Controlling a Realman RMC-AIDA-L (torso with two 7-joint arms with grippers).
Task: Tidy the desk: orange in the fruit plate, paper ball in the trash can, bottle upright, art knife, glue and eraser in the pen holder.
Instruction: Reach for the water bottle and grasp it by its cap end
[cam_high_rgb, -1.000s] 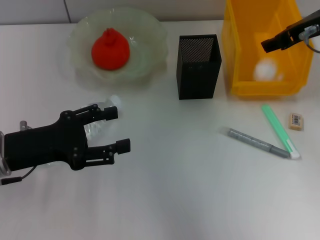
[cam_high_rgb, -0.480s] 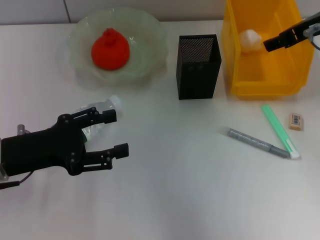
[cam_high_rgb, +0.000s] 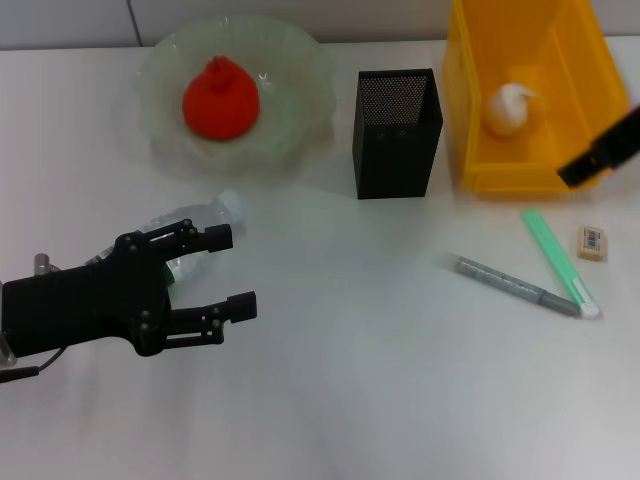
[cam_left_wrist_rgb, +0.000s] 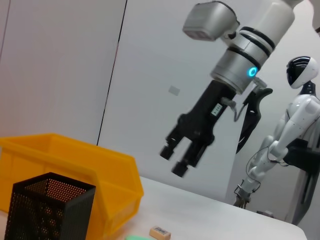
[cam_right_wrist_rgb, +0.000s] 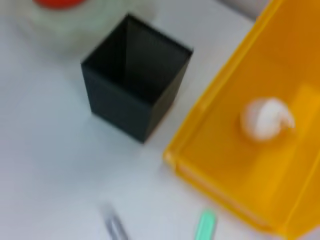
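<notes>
The orange (cam_high_rgb: 220, 98) sits in the fruit plate (cam_high_rgb: 160, 62). The paper ball (cam_high_rgb: 508, 108) lies inside the yellow trash can (cam_high_rgb: 470, 60). The bottle (cam_high_rgb: 196, 219) lies on its side, half hidden under my left gripper (cam_high_rgb: 232, 270), one of whose open fingers passes above it. My right gripper (cam_high_rgb: 580, 172) hangs over the trash can's front right corner; the left wrist view shows the right gripper (cam_left_wrist_rgb: 175, 160) empty, fingers wide apart. A green stick (cam_high_rgb: 558, 260), a grey stick (cam_high_rgb: 510, 283) and the eraser (cam_high_rgb: 592, 243) lie right of the pen holder (cam_high_rgb: 397, 130).
The pen holder (cam_right_wrist_rgb: 132, 95) stands between the plate and the trash can (cam_right_wrist_rgb: 280, 150), close to the can's side. I cannot tell which stick is the art knife and which the glue. Bare white desk stretches along the front.
My right gripper has drawn away from above the trash can toward its front right corner. The paper ball has bounced and shifted inside the can. My left gripper slid slightly toward the front.
</notes>
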